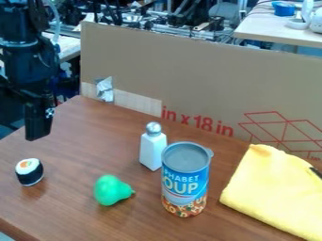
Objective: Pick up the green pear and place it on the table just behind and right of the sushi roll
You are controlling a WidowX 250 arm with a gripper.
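At the upper left my black gripper (39, 123) hangs above the table's left part, clear of every object; how its fingers stand cannot be made out. Below it lies a sushi roll (29, 172), black-sided with a white and orange top. A green toy pear (111, 190) rests on its side near the front middle. Behind and to the right of the pear stands a white shaker (152, 147) with a silver cap. Next to that, a soup can (185, 180) stands upright. A folded yellow cloth (277, 188) lies at the right.
The brown wooden table (82, 136) has its left edge below the arm. A tall cardboard panel (201, 80) stands along its back edge, with silver tape (105, 89) on it. Beyond are equipment and a pale table (283, 30) holding a blue bowl.
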